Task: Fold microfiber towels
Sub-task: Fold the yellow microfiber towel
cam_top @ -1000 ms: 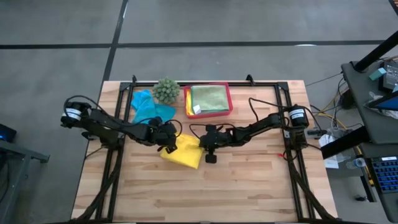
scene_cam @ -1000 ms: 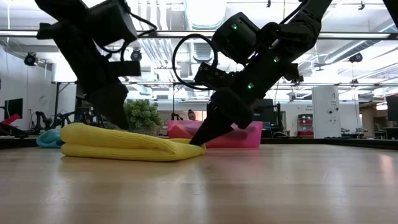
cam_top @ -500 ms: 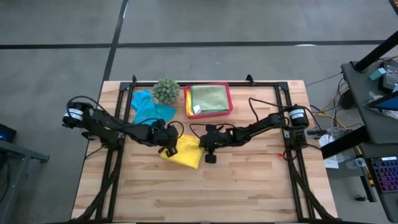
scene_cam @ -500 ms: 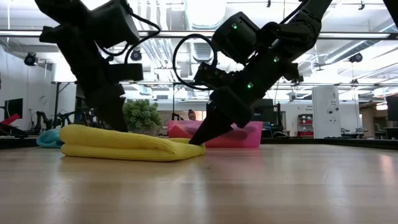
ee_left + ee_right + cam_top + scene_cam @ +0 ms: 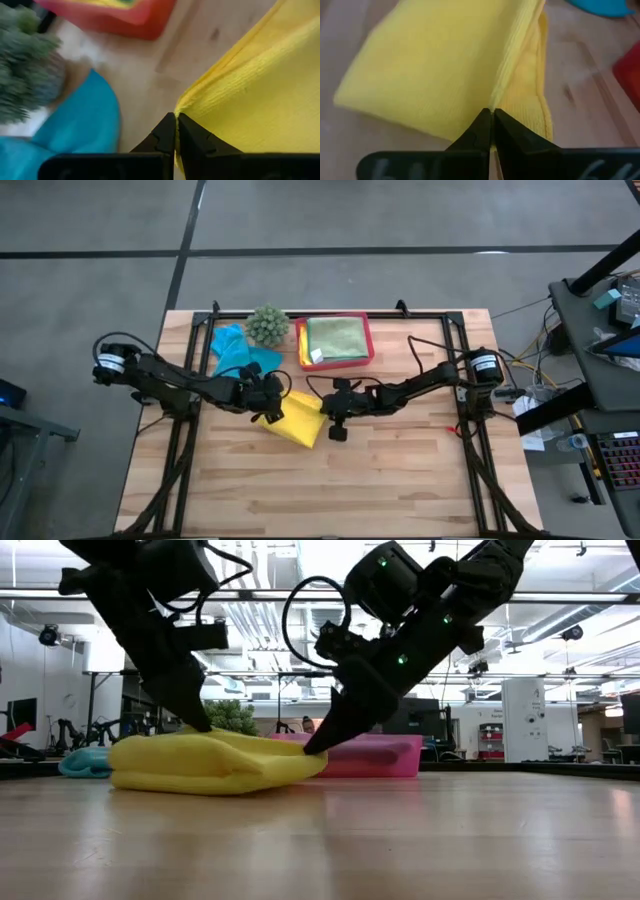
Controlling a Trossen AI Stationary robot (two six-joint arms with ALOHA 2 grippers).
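On the pale, grained planks of the wooden table (image 5: 400, 480) lies a folded yellow microfiber towel (image 5: 293, 420), a soft, plump wedge with a fine looped nap and a stitched hem showing along its edges; in the low view it sits as a rounded, puffy mound with its top layer lifted at both ends. The left gripper (image 5: 265, 406) has its two dark, tapered fingers pressed together on the towel's corner nearest the teal cloth, the yellow edge pinched right at their tips in the left wrist view. The right gripper (image 5: 325, 409) is likewise clamped tight on the towel's opposite side, its fingers meeting on a ribbed hem where the layers overlap. Just beyond the left gripper a teal blue towel (image 5: 238, 352) lies crumpled and smooth-looking on the wood, touching or nearly touching the small round plant (image 5: 267, 325), a spiky grey-green ball. Beside the plant sits a rectangular tray (image 5: 366, 348) of glossy pink-red plastic with raised walls, holding a flat, neatly squared light green towel (image 5: 335, 336) over a yellow layer whose edge shows at one side.
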